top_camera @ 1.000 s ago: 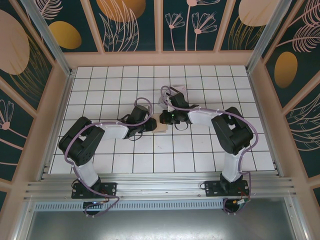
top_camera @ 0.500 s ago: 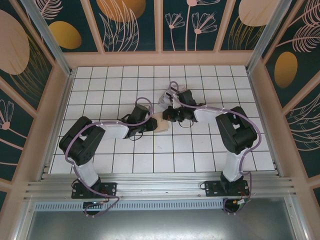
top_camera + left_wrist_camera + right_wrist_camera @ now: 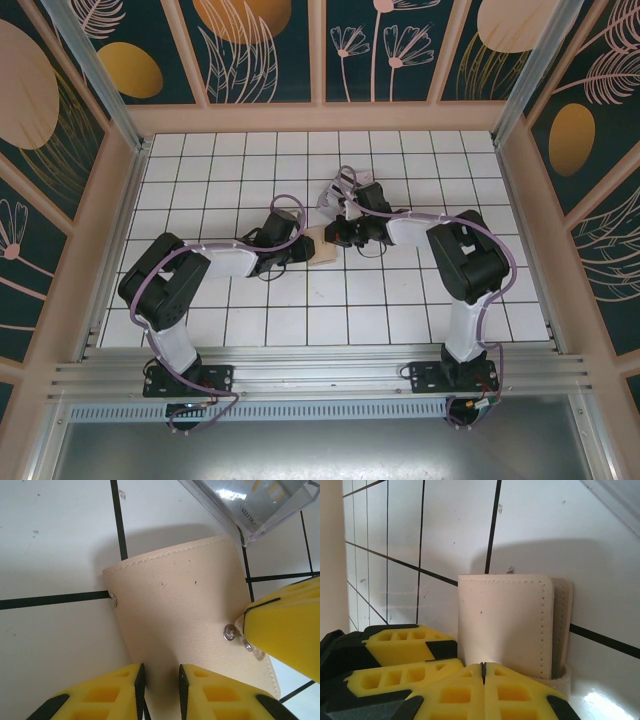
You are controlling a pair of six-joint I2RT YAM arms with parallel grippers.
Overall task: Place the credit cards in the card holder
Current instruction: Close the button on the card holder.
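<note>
left end effector clamped on card holder edge | right end effector closed on card holder flap | card holder mid-tabletop between both

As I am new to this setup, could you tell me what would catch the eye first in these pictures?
At the middle of the white tiled table, the left hand pinches the near edge of a tan card holder, while the shut right hand grips its flap. A clear plastic case lies just beyond the holder.
</note>
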